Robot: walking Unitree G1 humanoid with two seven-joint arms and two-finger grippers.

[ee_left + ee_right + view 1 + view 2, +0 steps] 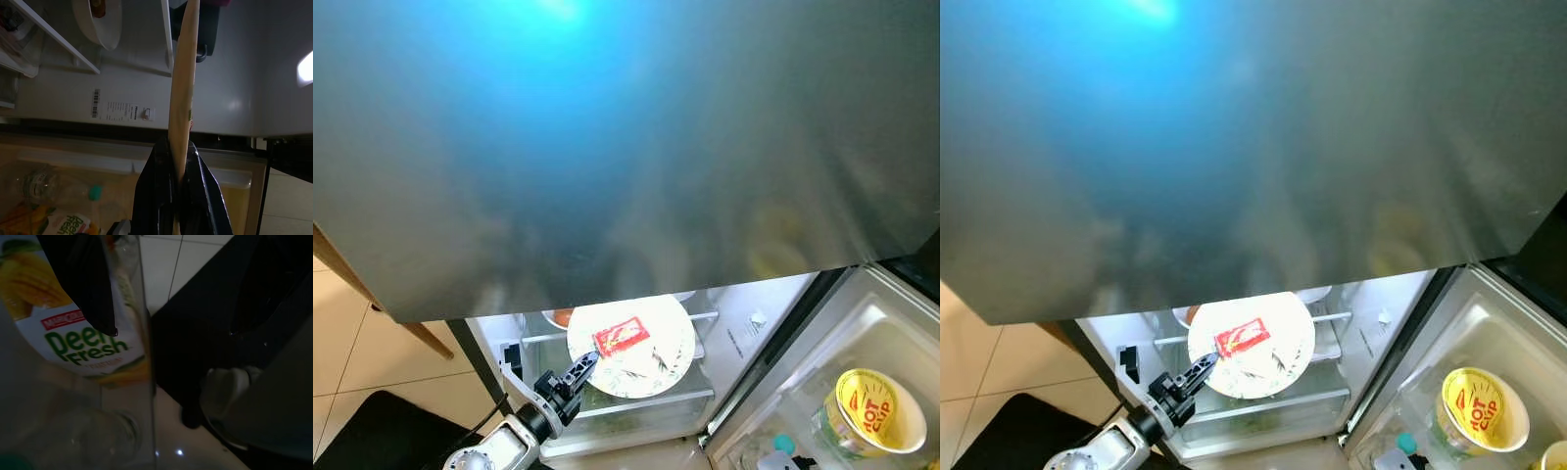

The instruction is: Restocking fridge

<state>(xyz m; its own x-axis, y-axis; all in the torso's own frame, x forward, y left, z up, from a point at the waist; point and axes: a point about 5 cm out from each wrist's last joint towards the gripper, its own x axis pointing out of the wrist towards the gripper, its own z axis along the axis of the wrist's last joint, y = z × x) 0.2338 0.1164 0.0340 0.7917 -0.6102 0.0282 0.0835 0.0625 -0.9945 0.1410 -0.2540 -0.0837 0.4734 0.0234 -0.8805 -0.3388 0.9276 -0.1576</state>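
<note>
Two eye views looked down past a broad grey steel door panel (pixel 607 147) into the open fridge (pixel 744 323) below it. My left gripper (pixel 585 366) reached up from the lower left, its black fingers (pixel 161 191) closed on the near rim of a white plate (pixel 651 338); in the left wrist view I saw that plate edge-on, pinched between the two fingers. I held the plate roughly level in front of the glass shelves (pixel 700 315), and a red sachet (pixel 621 335) lay on its upper face, towards the gripper side. Behind the plate, on the shelf, part of a bowl with something orange-brown in it (pixel 560 317) showed; the left wrist view gave the same white bowl (pixel 100 22) resting on a shelf, well apart from the plate. To the right stood the open fridge door's bin (pixel 886 333), holding a yellow cup noodle lid marked "HOT CUP" (pixel 867 401) and, beside it, a clear bottle with a teal cap (pixel 784 444). My right gripper's finger (pixel 83 279) appeared dark and close against a juice carton marked "Fresh" (pixel 83 350) behind a clear wall; I could not tell whether those fingers were open or closed. Pale floor tiles (pixel 372 362) and a dark mat (pixel 382 431) lay at the lower left.
</note>
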